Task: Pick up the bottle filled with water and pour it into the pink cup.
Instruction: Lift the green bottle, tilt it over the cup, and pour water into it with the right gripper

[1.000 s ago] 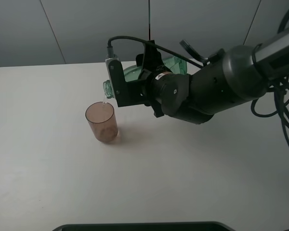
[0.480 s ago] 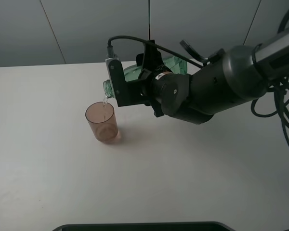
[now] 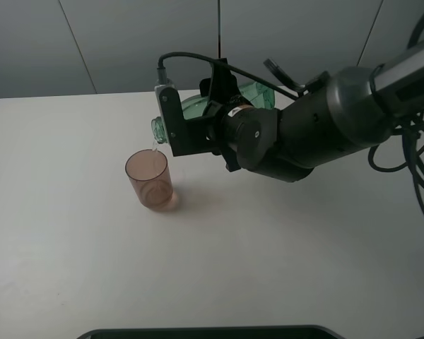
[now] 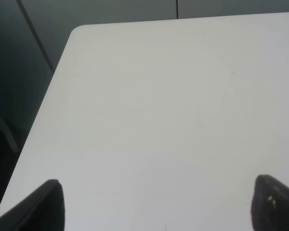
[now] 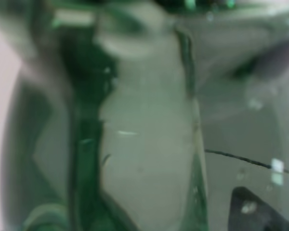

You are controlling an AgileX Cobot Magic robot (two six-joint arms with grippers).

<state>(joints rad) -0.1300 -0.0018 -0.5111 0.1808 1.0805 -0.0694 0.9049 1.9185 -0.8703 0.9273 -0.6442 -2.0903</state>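
Unchanged from a second ago: right gripper clenched on tilted bottle, mouth just above pink cup far rim; advise steady tilt for thin pour

Open table lay to the left and front of the pink cup. Above its rim hung the tilted bottle and the bulky right arm, apparently barring approach from that side.

Over the last second I log little change: the trickle from the mouth of the bottle I hold reads slightly brighter above the pink cup, any fill-level rise too fine to resolve
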